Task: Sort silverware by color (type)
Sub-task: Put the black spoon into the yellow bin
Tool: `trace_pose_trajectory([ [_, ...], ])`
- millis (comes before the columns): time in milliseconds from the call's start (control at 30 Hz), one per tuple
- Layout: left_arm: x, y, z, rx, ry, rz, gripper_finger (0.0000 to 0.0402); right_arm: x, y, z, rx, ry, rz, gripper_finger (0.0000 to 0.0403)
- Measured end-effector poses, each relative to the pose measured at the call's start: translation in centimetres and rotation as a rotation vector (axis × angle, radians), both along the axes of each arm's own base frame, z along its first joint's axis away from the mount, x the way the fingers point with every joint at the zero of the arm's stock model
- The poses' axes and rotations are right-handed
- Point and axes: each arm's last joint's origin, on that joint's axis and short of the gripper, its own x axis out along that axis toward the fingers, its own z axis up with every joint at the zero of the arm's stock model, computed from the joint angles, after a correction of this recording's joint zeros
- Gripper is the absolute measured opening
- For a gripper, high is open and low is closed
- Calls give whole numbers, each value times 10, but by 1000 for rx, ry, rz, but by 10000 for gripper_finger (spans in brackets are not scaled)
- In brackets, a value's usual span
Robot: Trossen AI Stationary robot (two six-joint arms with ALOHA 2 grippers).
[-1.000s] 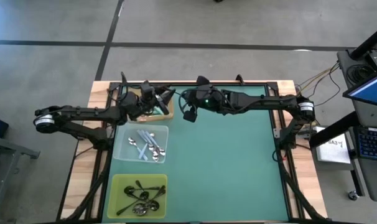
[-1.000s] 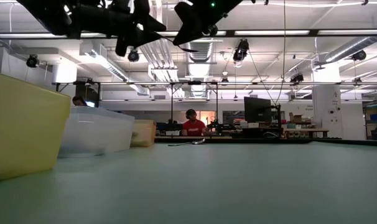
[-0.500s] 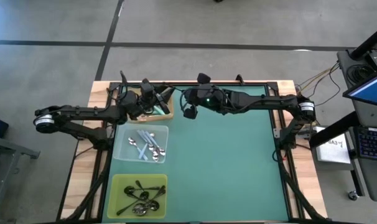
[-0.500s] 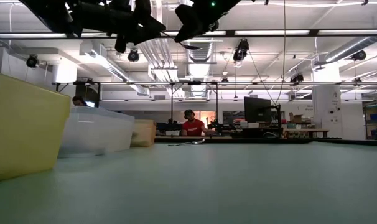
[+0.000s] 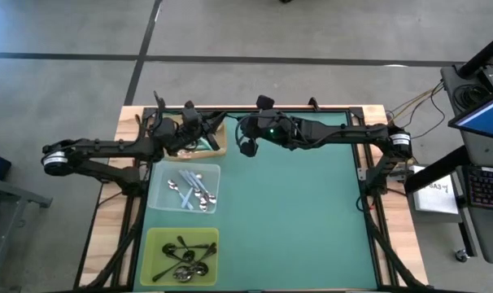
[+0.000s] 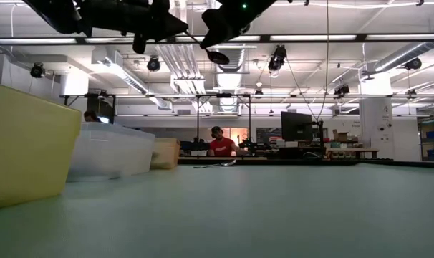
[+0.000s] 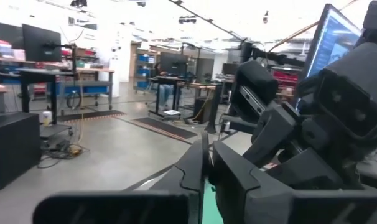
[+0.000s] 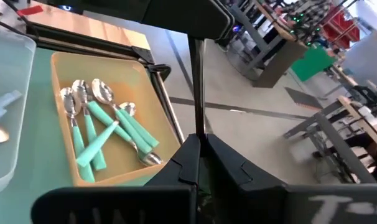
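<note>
**Left jaws shut on the handle; right arm carries one spoon**

Closing is the change: my left gripper [image 7: 205,142] stood wide a second ago and its fingers now meet, with a dark spoon's handle between them. That arm has otherwise stayed over the tan tray [image 8: 129,78]. I read that as the start of a handover.

Nearest me, the yellow-green tray [image 5: 149,244] holds the black spoons [image 5: 181,254]. Next, the clear tray [image 5: 154,187] holds the pale blue spoons [image 5: 189,191]. Beyond it, the teal spoons [image 8: 107,127] lie in the tan tray.

Farthest off, my right gripper [image 8: 198,148] hangs over the mat beside that tray, in the same place as before, pinched on the same dark-handled spoon [image 8: 198,81]. I judge that it belongs in the yellow-green tray.
</note>
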Motion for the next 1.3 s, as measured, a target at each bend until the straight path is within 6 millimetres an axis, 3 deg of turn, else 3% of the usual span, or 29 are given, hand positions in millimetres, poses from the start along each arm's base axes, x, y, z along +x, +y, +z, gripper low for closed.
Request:
trace_pose_trajectory([
  [333,-2,6,3,-17,19,-61,1,0,-1,2,-25,-9,-16,15],
  [733,-8,22,12,-121,357,-21,0,-13,0,6,99,-12,-66,107],
  [967,-19,5,36,-262,645,-201,0,-31,-3,-16,293,162,-188,110],
  [1133,-25,-17,62,-343,679,-346,0,-41,-2,-43,406,331,-298,96],
  [1300,-26,-54,71,-512,704,-446,0,-47,0,-73,482,417,-396,86],
])
